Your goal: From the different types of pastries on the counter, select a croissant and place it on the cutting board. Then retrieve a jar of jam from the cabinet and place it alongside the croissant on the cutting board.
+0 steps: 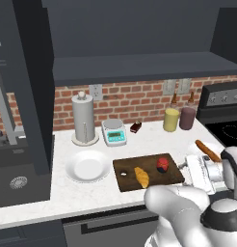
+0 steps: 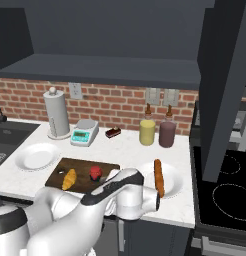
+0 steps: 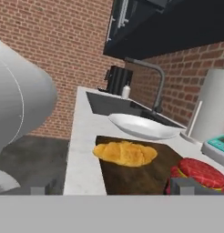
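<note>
1. Left base view: the cutting board (image 1: pixel 148 172) is lying on the white surface (image 1: pixel 149 137), right of a white plate (image 1: pixel 87 166). The croissant (image 1: pixel 141 177) and the jar of jam (image 1: pixel 162 164) are both sitting on the board, slightly apart. A long brown stick bread (image 1: pixel 207 151) is lying right of the board.
2. Right base view: a small dark pastry (image 2: pixel 113 132) is sitting behind the board, near the brick wall, beside a scale (image 2: pixel 85 132).
3. Hand view: the croissant is resting on the board's far-left part, the jar at lower right. The jaws are standing open.
</note>
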